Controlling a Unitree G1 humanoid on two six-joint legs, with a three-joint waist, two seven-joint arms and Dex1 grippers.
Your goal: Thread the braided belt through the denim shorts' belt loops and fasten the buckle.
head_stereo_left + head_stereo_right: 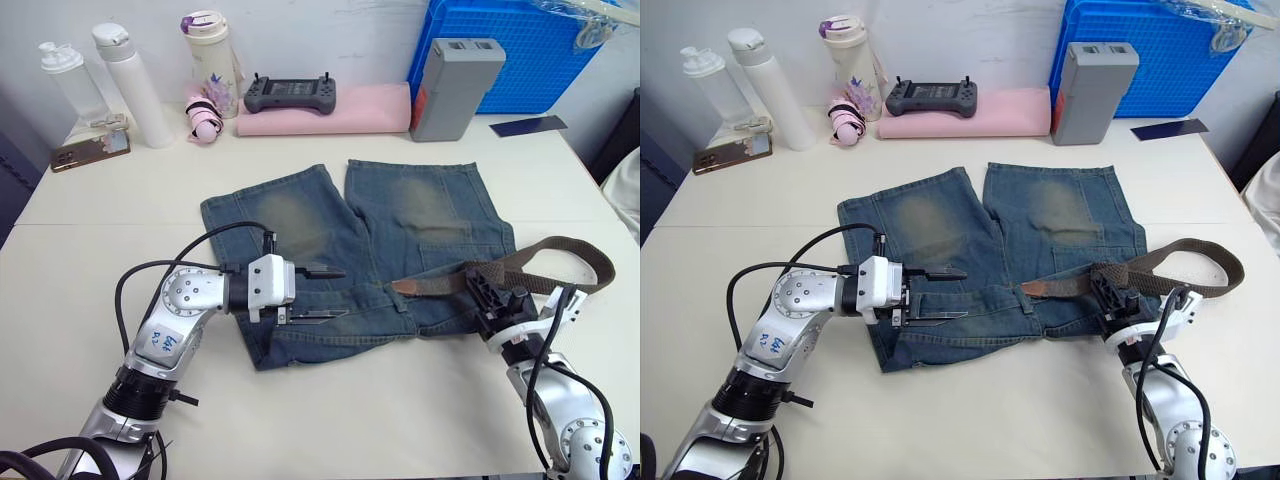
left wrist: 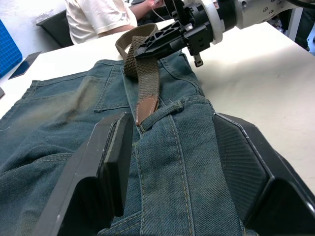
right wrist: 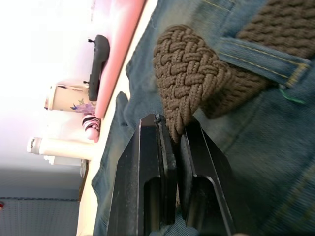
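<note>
One pair of shorts [image 1: 400, 235] lay flat on the white surface [image 1: 330, 420], waistband toward the robot. The belt [image 1: 560, 262] looped off their right side, its tan tip [image 1: 412, 286] lying on the waistband. The right gripper [image 3: 178, 129] pinched a fold of belt; the left gripper [image 1: 325, 293] hovered over the waistband, jaws apart.

The left arm reaches in from the near left with its gripper [image 1: 322, 293] pointing right, fingers spread apart, while the right arm rises from the near right, its gripper [image 1: 476, 279] pointing far-left with fingers pinched together.
</note>
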